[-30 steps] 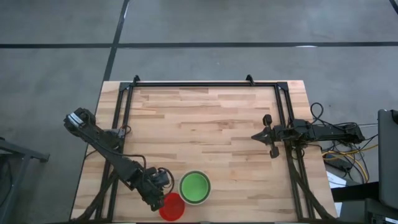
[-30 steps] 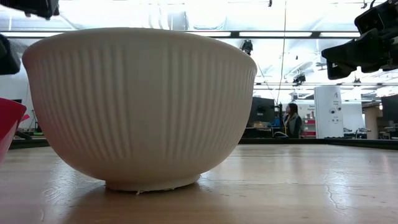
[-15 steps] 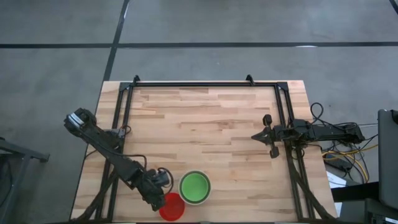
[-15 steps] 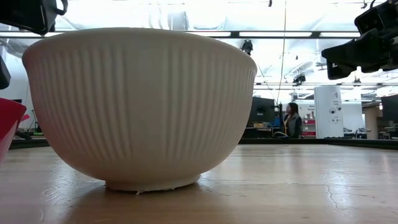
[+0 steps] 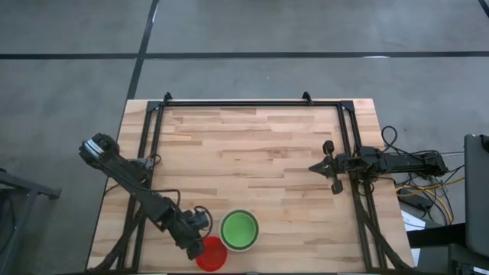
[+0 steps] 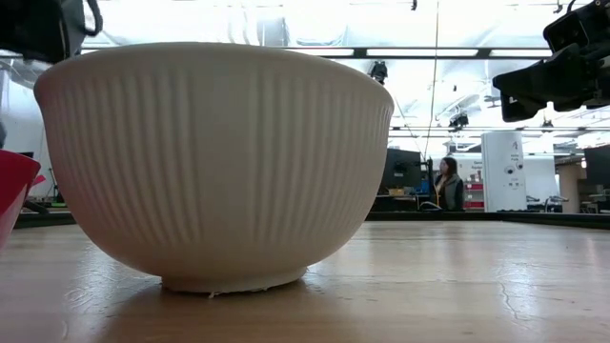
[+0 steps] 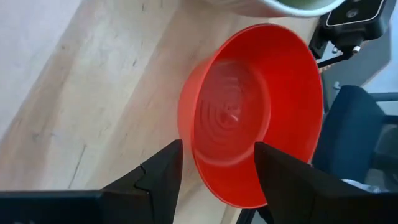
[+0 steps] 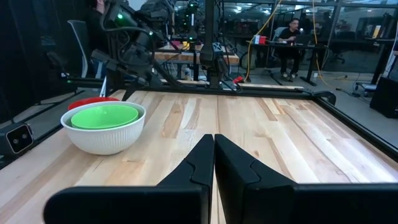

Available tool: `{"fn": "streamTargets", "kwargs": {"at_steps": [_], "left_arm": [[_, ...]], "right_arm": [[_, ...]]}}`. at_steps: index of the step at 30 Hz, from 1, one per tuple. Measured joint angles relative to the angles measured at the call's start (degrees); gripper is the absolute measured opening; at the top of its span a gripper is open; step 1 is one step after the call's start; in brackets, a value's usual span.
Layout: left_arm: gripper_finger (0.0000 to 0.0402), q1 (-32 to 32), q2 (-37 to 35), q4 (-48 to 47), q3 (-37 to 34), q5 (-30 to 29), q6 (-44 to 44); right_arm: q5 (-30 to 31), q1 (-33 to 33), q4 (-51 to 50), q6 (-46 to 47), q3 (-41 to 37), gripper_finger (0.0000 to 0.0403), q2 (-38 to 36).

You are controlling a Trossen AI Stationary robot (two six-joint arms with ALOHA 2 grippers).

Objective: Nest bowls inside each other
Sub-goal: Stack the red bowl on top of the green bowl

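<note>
A red bowl (image 5: 211, 253) stands on its base by the table's near edge. Right of it a white ribbed bowl (image 5: 240, 243) rests on the wood with a green bowl (image 5: 240, 228) nested inside. My left gripper (image 7: 221, 180) is open and slants down at the red bowl (image 7: 255, 112). One finger (image 7: 163, 177) stands outside the bowl's wall and the other (image 7: 283, 183) over its hollow, with no touch showing. My right gripper (image 8: 214, 158) is shut and waits level at the table's right side (image 5: 328, 166).
A black frame rail (image 5: 237, 102) runs along the table's far edge, with more rails down both sides. The red bowl is close to the near edge, beside the white bowl (image 6: 214, 162). Bare wood (image 5: 252, 153) fills the middle and far part of the table.
My left gripper has tipped further down over the red bowl, staying open. The bowls have not moved.
</note>
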Motion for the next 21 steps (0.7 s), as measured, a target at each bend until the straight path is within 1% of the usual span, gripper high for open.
{"fn": "streamTargets", "kwargs": {"at_steps": [7, 21], "left_arm": [[0.0202, -0.06, 0.00, 5.16, -2.98, 0.50, -1.92], [0.0202, -0.06, 0.00, 6.12, -3.93, 0.87, -2.41]], "right_arm": [[0.00, -0.02, 0.00, 0.02, 0.02, 0.0009, 0.00], [0.00, 0.00, 0.00, 0.00, 0.00, 0.0009, 0.00]]}}
